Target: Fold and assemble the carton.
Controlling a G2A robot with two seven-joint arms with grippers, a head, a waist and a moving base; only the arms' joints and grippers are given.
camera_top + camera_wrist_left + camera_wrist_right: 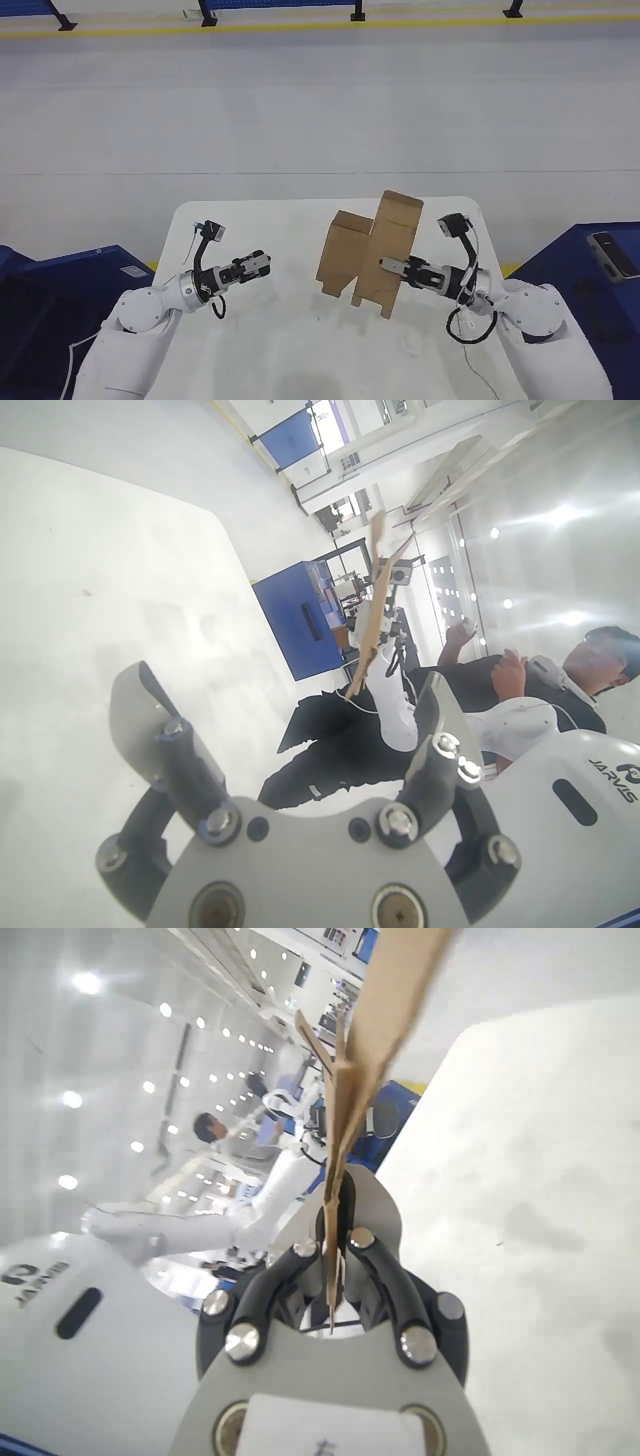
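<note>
A flat, unfolded brown carton (368, 252) is held up off the white table (300, 340), right of centre. My right gripper (390, 266) is shut on its near right edge; in the right wrist view the cardboard (350, 1093) runs edge-on between the two fingers (336, 1188). My left gripper (262, 264) hovers above the table's left half, open and holding nothing, a good gap away from the carton. In the left wrist view its fingers (145, 705) stand wide apart, and the carton (372, 615) shows far off, edge-on.
Blue cabinets stand beside the table at the left (60, 290) and right (590, 260). The table's rounded far corners and front part are bare white surface. A person sits behind the robot, away from the carton.
</note>
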